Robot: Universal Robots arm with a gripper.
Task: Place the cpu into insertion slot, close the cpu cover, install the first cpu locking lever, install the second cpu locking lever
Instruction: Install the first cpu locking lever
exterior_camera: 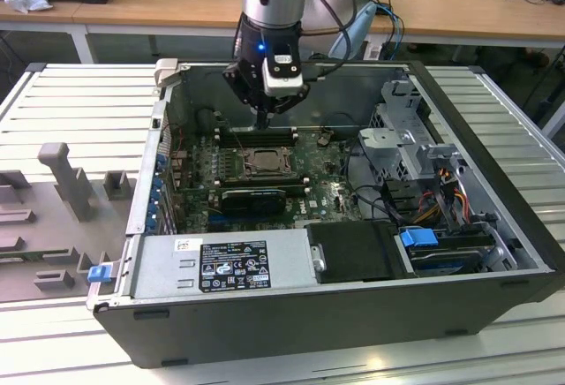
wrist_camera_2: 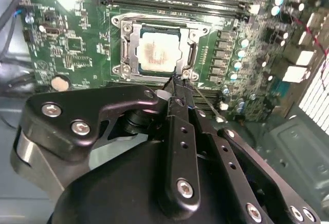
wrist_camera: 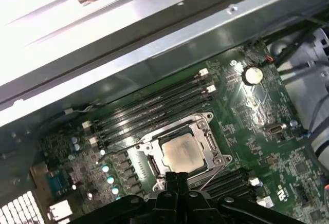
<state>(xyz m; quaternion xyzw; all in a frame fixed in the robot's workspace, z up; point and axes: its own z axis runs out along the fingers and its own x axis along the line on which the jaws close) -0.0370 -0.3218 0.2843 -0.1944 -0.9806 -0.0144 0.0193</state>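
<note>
In the exterior view, my gripper [exterior_camera: 262,124] hung over the insertion slot [exterior_camera: 258,162] inside the open computer case [exterior_camera: 265,328], which sat on a ribbed metal table [exterior_camera: 79,85]. In the second wrist view, its fingers were pressed together at a corner of the cpu cover [wrist_camera_2: 131,49], which lay flat around the cpu [wrist_camera_2: 157,53]. I couldn't tell whether they pinched anything. In the first wrist view, they hid the socket's near edge.

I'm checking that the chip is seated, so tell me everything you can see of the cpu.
The cpu is a small flat square, its pale silver-grey metal top smudged brownish in the middle. It lies flat in the insertion slot, framed by the window of the cpu cover. The gripper is by one socket corner, off the chip.
</note>
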